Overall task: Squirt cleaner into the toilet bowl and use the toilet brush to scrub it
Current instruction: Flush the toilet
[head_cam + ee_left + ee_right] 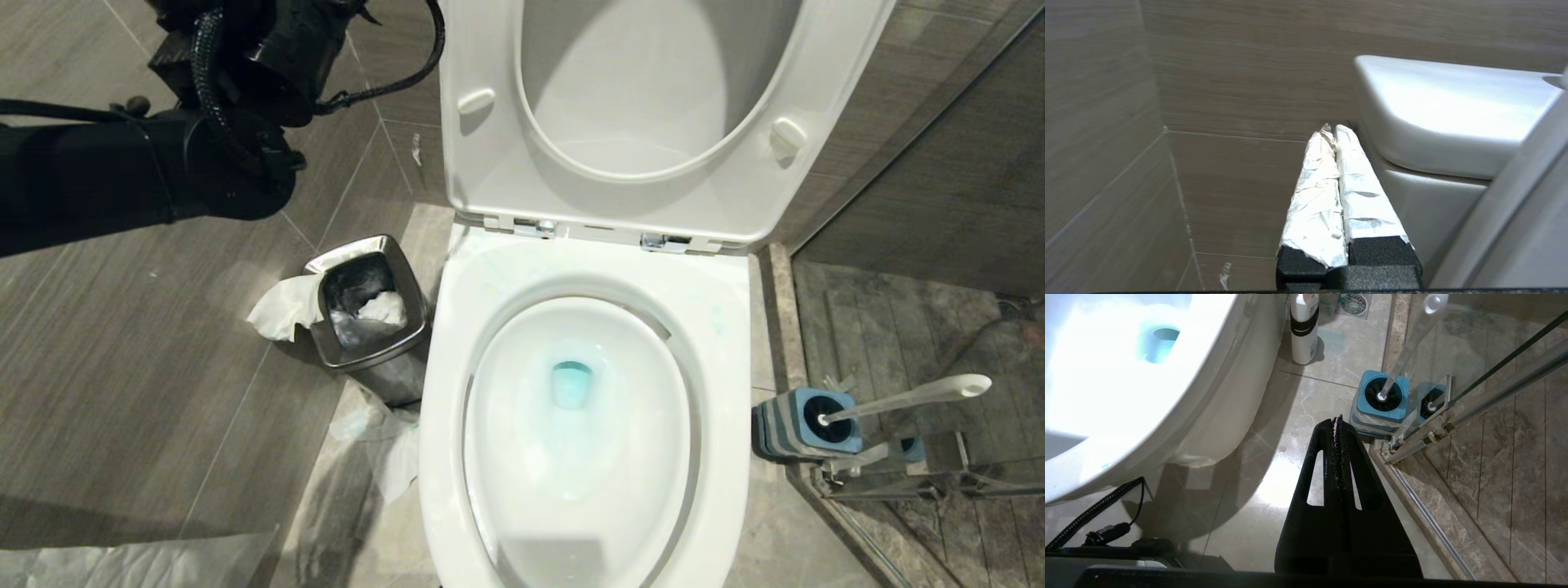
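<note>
The white toilet bowl [718,343] stands open with seat and lid raised. Teal-blue cleaner [571,384] tints the water at its drain, also seen in the right wrist view [1157,341]. The toilet brush [902,398] stands in its blue-topped holder [796,429] on the floor right of the bowl, white handle leaning right; its bristles sit inside the holder [1382,402]. My left gripper [1336,130], foil-wrapped fingers pressed together and empty, is held up beside the toilet tank [1453,110], near the tiled wall. My right gripper [1338,418] is shut and empty, high over the floor, short of the holder.
A square steel waste bin [406,286] with crumpled paper stands left of the bowl; tissue [392,457] lies on the floor. A white bottle [1303,326] stands beside the toilet base. A glass shower door and rail [1474,404] run right of the holder.
</note>
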You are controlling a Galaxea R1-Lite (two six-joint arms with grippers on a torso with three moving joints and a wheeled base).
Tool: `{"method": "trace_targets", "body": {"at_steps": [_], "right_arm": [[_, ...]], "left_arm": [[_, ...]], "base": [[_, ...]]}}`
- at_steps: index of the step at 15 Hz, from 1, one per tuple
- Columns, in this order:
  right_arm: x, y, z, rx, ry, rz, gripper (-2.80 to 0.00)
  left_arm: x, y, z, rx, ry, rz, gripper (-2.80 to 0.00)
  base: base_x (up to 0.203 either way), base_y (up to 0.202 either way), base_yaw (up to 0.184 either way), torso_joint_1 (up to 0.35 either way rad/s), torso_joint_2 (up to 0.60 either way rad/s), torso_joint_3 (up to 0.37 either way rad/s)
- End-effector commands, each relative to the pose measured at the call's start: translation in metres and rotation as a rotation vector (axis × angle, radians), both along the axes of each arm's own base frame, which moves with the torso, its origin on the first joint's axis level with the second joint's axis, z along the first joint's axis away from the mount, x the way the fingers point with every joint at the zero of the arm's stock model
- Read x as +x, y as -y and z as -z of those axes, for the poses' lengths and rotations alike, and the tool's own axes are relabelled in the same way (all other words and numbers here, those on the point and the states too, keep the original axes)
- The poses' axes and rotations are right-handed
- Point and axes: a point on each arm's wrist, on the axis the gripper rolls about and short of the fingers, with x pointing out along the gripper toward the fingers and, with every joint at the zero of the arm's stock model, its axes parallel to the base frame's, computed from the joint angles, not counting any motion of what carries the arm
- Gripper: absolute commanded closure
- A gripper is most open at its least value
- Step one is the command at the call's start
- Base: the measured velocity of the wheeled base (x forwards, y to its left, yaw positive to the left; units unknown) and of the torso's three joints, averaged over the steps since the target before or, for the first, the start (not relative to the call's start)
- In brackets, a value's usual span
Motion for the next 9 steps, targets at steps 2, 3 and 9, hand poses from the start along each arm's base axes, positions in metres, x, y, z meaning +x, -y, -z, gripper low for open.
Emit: {"method": "trace_targets", "body": {"at_steps": [2, 3, 9], "right_arm": [[0.0001, 0.0, -0.0001, 0.0, -0.001, 0.0, 0.0], [0.0001, 0.0, -0.0001, 0.0, -0.001, 0.0, 0.0], [0.0001, 0.0, -0.0001, 0.0, -0.001, 0.0, 0.0]], "left_arm": [[0.007, 0.0058, 0.008, 0.022, -0.005, 0.02, 0.0], [0.0077, 0.0064, 0.0088, 0.029, 0.004, 0.03, 0.0], [0.0109, 0.0082, 0.0121, 0.051, 0.013, 0.052, 0.0]], "base": [[0.0, 0.0, 0.0, 0.0, 0.0, 0.0], [0.0, 0.0, 0.0, 0.0, 0.0, 0.0], [0.0, 0.0, 0.0, 0.0, 0.0, 0.0]]}}
